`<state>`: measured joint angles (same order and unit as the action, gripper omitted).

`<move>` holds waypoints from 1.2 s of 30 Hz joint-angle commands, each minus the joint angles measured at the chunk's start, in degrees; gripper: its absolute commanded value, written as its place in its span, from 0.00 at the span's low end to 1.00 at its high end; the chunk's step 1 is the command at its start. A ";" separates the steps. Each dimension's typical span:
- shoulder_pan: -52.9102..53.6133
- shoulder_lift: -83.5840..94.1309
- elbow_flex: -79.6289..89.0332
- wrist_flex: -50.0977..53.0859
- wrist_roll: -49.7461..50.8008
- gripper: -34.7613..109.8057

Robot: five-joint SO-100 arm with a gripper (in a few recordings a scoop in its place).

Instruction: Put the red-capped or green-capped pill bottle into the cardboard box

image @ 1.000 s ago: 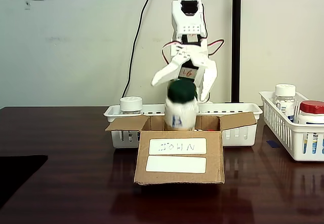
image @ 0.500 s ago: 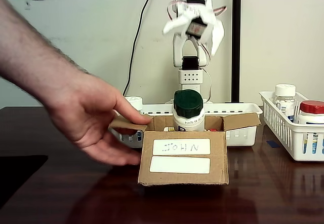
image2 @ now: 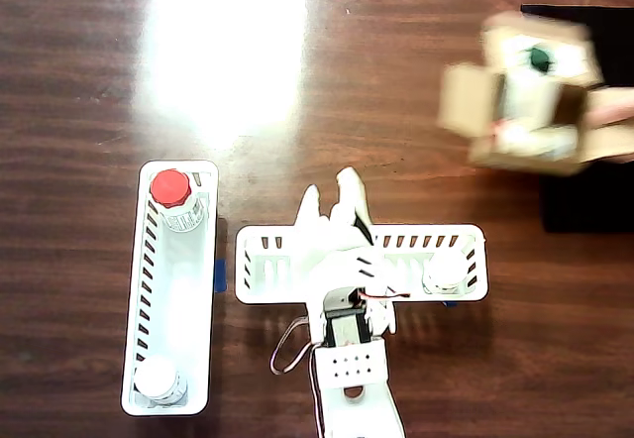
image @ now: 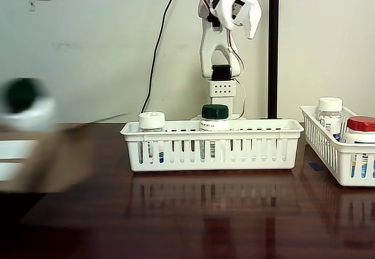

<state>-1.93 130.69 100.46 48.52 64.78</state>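
Observation:
The cardboard box (image: 41,159) is a motion-blurred brown shape at the left edge of the fixed view. The pill bottle (image: 24,104) with its dark green cap stands inside it. In the overhead view the box (image2: 495,101) is blurred at the top right with the green cap (image2: 538,58) showing in it, and a person's hand (image2: 609,111) is at its right side. My gripper (image: 239,10) is raised high above the arm's base, open and holding nothing. From above, the gripper (image2: 330,198) hangs over the middle basket's far wall.
The middle white basket (image: 211,147) holds a white-capped bottle (image: 152,120) and another green-capped bottle (image: 215,112). A second white basket (image: 334,153) on the right holds a red-capped bottle (image: 361,125) and a white-capped one (image: 330,106). A black mat (image2: 584,200) lies under the box.
A hand reached in and pulled the box with the green-capped bottle away to the left of the fixed view. My open gripper rose and stayed high.

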 commanded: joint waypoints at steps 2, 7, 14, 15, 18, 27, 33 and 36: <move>-1.41 9.67 -2.11 8.61 0.97 0.22; 0.70 23.64 9.67 14.50 4.13 0.26; 3.34 39.81 31.20 14.24 8.79 0.24; 4.22 42.98 35.24 12.92 10.28 0.24; 6.42 52.21 46.05 10.46 14.24 0.24; 5.36 66.18 62.84 10.02 17.14 0.24; 5.45 65.92 69.17 10.28 20.21 0.24; 1.41 65.83 69.17 17.05 20.48 0.24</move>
<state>3.08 191.95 169.54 62.23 85.17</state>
